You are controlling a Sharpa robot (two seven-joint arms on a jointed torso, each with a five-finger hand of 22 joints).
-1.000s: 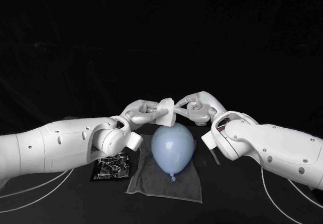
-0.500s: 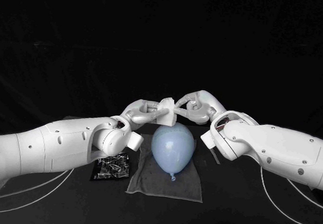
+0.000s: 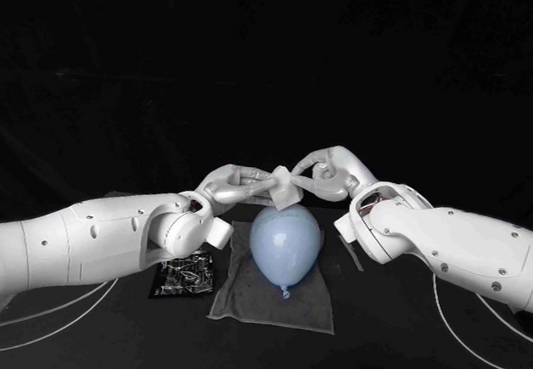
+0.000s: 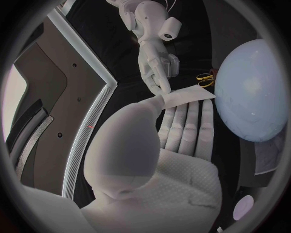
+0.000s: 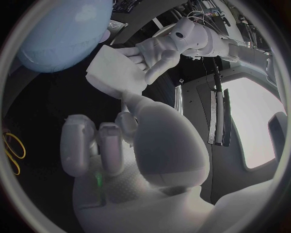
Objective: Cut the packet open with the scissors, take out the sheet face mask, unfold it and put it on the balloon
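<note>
Both hands grip one item: my left hand (image 3: 236, 185) and right hand (image 3: 322, 176) each pinch the folded sheet face mask (image 3: 286, 186), held just above the balloon (image 3: 286, 247). Hazard: unequal pull may tear the sheet; a slipped pinch drops it folded.

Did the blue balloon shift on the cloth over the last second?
No. The pale blue rubber balloon sits where it was on the grey cloth, with the same gap to the black foil packet.
</note>
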